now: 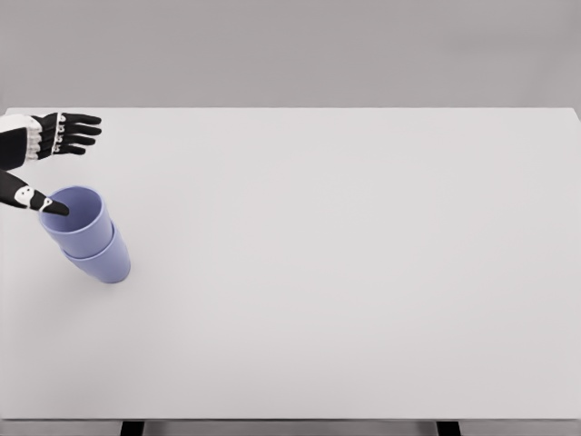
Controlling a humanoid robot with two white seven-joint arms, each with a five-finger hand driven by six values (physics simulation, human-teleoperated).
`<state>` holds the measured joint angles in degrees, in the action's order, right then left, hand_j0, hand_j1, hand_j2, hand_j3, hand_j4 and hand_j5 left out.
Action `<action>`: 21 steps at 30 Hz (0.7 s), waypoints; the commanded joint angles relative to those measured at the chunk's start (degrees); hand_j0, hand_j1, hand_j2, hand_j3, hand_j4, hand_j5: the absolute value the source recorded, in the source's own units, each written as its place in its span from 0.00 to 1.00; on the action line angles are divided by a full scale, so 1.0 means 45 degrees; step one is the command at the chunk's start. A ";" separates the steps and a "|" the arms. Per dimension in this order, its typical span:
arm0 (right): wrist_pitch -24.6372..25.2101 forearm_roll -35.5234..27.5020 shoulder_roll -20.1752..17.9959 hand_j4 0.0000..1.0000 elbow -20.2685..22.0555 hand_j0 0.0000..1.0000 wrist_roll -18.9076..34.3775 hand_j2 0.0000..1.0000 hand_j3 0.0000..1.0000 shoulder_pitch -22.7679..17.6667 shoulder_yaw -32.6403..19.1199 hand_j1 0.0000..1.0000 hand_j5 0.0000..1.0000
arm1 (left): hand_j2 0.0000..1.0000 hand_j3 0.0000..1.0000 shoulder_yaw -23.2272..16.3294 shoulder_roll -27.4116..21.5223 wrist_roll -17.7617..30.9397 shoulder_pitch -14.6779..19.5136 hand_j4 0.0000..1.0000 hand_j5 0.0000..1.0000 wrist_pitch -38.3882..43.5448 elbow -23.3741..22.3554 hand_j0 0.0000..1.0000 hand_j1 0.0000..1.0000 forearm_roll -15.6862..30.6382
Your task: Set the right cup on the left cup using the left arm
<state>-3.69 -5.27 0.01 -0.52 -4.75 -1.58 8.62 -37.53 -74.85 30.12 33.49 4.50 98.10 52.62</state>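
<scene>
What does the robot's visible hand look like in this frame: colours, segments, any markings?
The left hand has black fingers with white plates over the knuckles and a white wrist section. Its thumb is black with a white patch. No cables or markings show. The right arm is out of view.

You've got nothing to read here: no lettering, labels or numbers on the cups [88,233] or table [363,272].

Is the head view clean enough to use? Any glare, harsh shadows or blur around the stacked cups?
Head view: even, diffuse light, no glare on the white table; only a faint soft shadow beside the stacked purple cups; edges slightly soft, especially the left robot hand fingers.
</scene>
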 commanded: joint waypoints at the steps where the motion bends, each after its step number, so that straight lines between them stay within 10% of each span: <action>1: -0.0001 -0.0002 -0.0002 1.00 -0.0001 1.00 0.0001 1.00 1.00 0.0000 0.0000 1.00 1.00 | 1.00 1.00 0.0544 0.0050 0.0005 0.0000 1.00 1.00 0.0015 0.0423 1.00 1.00 0.0044; 21: -0.0001 -0.0002 -0.0002 1.00 -0.0001 1.00 0.0001 1.00 1.00 0.0000 0.0000 1.00 1.00 | 1.00 1.00 0.1132 0.1848 -0.0014 0.0098 1.00 1.00 0.0152 0.1110 1.00 1.00 0.0005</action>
<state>-3.69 -5.27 0.01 -0.52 -4.75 -1.58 8.62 -32.57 -66.66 30.06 33.93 5.15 103.07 52.36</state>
